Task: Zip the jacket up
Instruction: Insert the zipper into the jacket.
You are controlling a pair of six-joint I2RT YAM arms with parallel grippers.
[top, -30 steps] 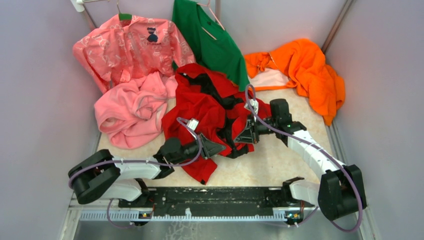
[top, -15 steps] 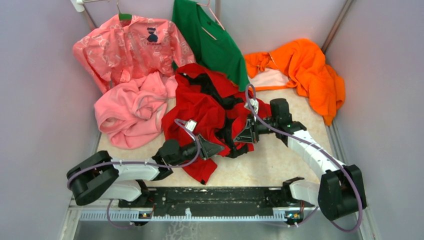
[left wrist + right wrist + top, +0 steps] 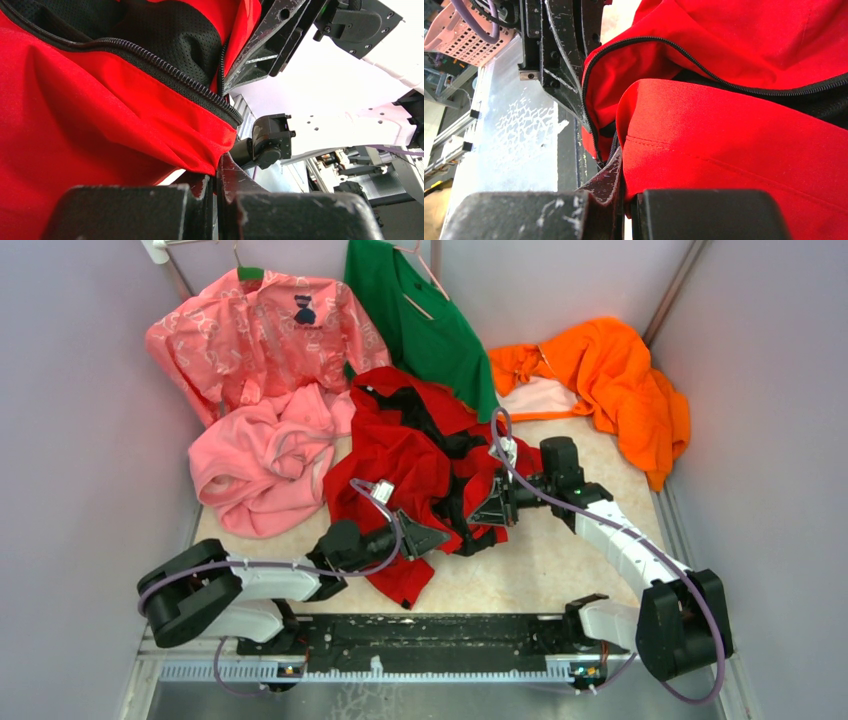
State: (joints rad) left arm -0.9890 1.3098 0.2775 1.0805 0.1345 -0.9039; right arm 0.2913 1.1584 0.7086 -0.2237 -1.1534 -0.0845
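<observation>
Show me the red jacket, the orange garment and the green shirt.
red jacket (image 3: 405, 455): top external view, on its broad red panel.
orange garment (image 3: 610, 370): top external view, on its middle.
green shirt (image 3: 440, 350): top external view, on its front, below the hanger.

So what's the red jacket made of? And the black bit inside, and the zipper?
The jacket looks like thin woven nylon or polyester: fine weave, soft folds and a slight sheen. The lining is black mesh, dotted with tiny holes. The zipper has dark, matte coil teeth, probably plastic.
</observation>
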